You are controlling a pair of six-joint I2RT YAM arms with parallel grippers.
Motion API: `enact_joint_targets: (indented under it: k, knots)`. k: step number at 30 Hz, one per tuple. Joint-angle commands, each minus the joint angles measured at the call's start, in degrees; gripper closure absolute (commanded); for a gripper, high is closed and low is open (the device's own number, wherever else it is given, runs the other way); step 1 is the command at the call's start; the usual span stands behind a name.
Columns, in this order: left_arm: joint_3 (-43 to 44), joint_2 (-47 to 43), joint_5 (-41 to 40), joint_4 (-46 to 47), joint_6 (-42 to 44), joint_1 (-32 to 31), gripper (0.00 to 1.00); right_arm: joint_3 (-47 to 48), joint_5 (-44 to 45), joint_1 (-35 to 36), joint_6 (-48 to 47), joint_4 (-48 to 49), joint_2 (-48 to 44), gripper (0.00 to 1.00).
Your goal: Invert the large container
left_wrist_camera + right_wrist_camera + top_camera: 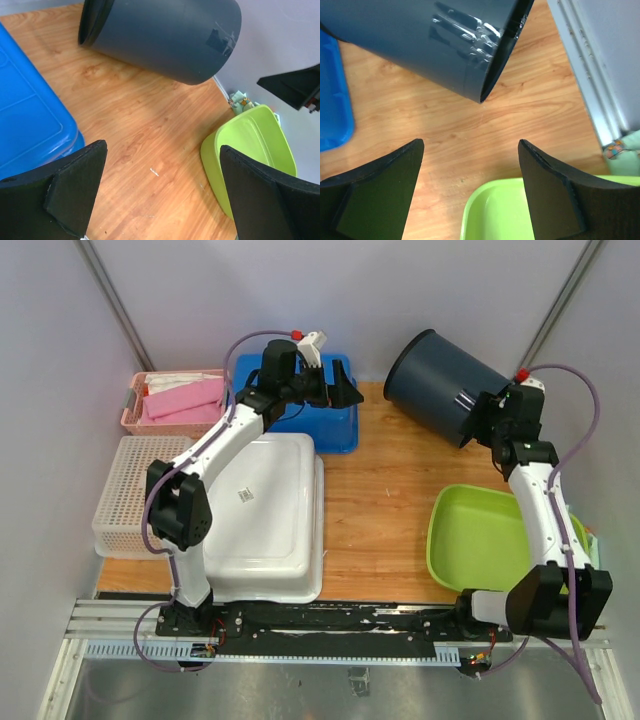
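The large container [440,380] lies tipped on its side at the upper right of the overhead view. Your right gripper [468,420] is right at its nearer end, jaws spread wide with nothing between them.

In the right wrist view the two fingers [380,190] frame bare wooden table [470,130], and the container's dark end edge sits just beyond them at top centre. You cannot tell from here whether a finger touches the wall.

It is a dark, smooth-walled round bin, most likely thin stiff plastic. Expect it to be light for its bulk, too broad to span across the body, and slick enough to roll or slide away from a push. A patch of shiny tape [470,35] sits on the wall near that edge.

If this end is the open mouth, your best hold is probably the rim itself, one finger inside and one outside. The bin can then pivot about the pinch as you lift.

Your left gripper [335,385] hovers released over the blue tub [320,430] at upper centre, facing the container's far end. It could brace that end against rolling. The lime-green tray [480,535] lies just below the right gripper in the frame, so keep the swing off it.
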Motion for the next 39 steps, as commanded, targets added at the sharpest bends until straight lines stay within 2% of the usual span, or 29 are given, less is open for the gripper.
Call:
enact_joint_targets:
  k: [1, 6, 12, 16, 19, 23, 27, 31, 39]
  knots:
    - [1.3, -0.8, 3.1, 3.2, -1.0, -0.6, 0.01, -3.7, -25.0, -6.1, 8.0, 13.9, 1.5, 0.23]
    - [-2.2, -3.0, 3.2, 2.8, -1.0, -0.6, 0.01, 1.0, -27.3, -8.7, 10.2, 14.2, 8.8, 0.24]
    - [-7.4, -7.2, 2.4, 2.8, 0.2, -0.6, 0.01, 0.3, -28.9, -10.8, 13.3, 20.0, 10.5, 0.24]
    - [-8.4, -8.0, 2.1, 2.0, 0.9, -0.6, 0.01, 4.1, -23.8, -11.1, 11.3, 15.0, 11.7, 0.23]
    - [-8.4, -8.3, 2.9, 1.4, 1.2, -0.6, 0.01, 2.3, -22.9, -13.3, 13.1, 17.9, 11.9, 0.22]
    - [-8.8, -8.8, 3.3, 1.3, 1.4, -0.6, 0.01, 0.2, -28.7, -16.1, 17.4, 25.5, 15.3, 0.21]
    - [-9.1, -8.9, 3.3, -0.2, 2.2, -0.7, 0.01, 1.3, -41.2, -18.0, 21.6, 36.4, 21.4, 0.22]
    - [-11.4, -10.2, 3.9, 0.6, 2.5, -0.6, 0.01, 1.0, -51.8, -19.2, 29.7, 50.6, 26.2, 0.34]
    - [-13.6, -11.2, 3.3, 0.4, 2.7, -0.6, 0.01, -3.2, -55.7, -19.7, 38.0, 62.9, 29.1, 0.75]
